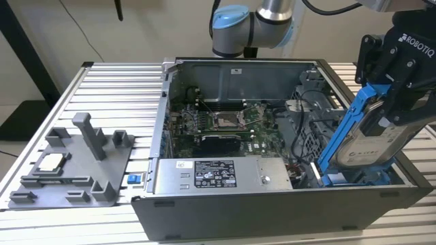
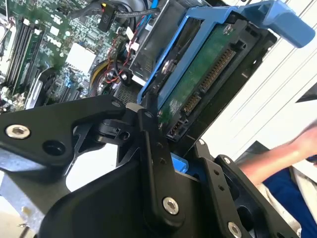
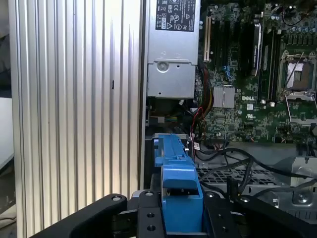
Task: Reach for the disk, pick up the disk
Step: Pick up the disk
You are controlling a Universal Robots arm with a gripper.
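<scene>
You have the open grey metal computer case (image 1: 272,214) on the ribbed aluminium tabletop (image 1: 116,97). At its right end, the black pincer (image 1: 402,109) is clamped on the silver, blue-framed disk (image 1: 371,148), tilted upright and partly out of its bay. I judge the pick-up step under way; next calls for a straight, snag-free lift.

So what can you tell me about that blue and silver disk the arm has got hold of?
The disk is a flat silver metal drive with a white printed label, set in a blue plastic frame. It stands tilted, nearly on edge, at the open computer case on the exterior view's right, its lower end still down in the case. The gripper is closed on its upper part. In the second wrist view its underside shows a green circuit board and a connector.
</scene>
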